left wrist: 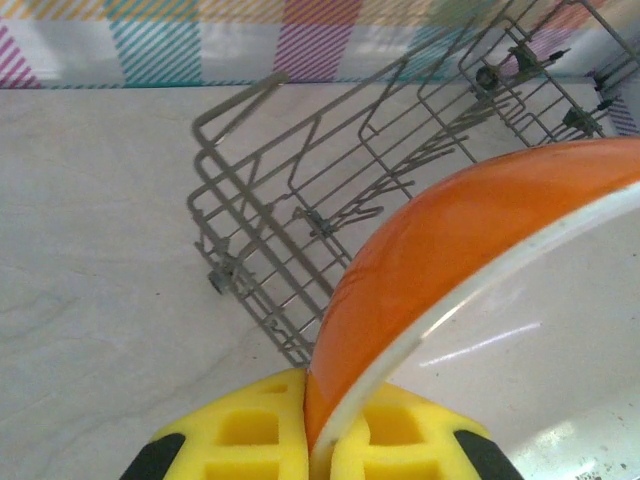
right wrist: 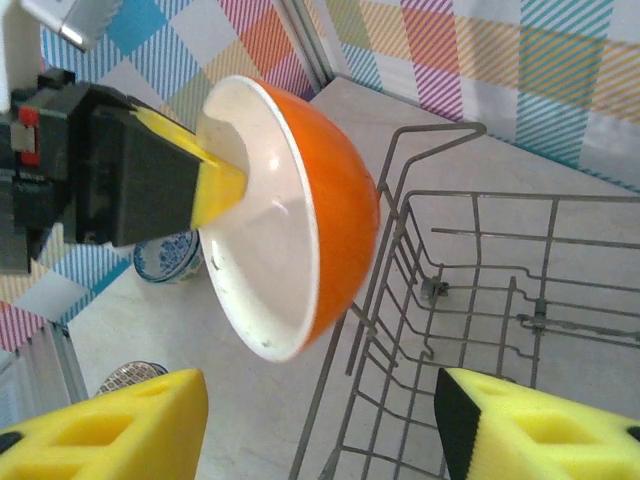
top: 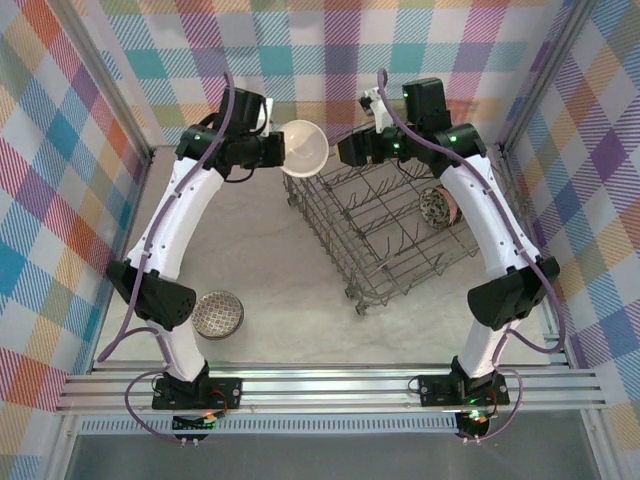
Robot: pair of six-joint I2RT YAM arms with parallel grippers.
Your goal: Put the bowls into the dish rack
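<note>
The left hand [left wrist: 318, 440] is clamped on the rim of an orange bowl [top: 305, 148], one yellow pad inside and one outside. The bowl is tipped on its side in the air, its plain white inside facing the top camera. Its orange outside sits right by the far left corner of the dish rack [top: 400, 245] (touching or not, I cannot tell). The right hand [right wrist: 322, 425] hangs over the far end of the rack with its pads spread wide, holding nothing. The rack stands askew on the table [top: 270, 260]. A grey mosaic bowl [top: 217, 314] rests on the table near the left arm's base, well apart from the rack. Another dark-patterned bowl [top: 435, 205] leans tilted at the rack's right side.
</note>
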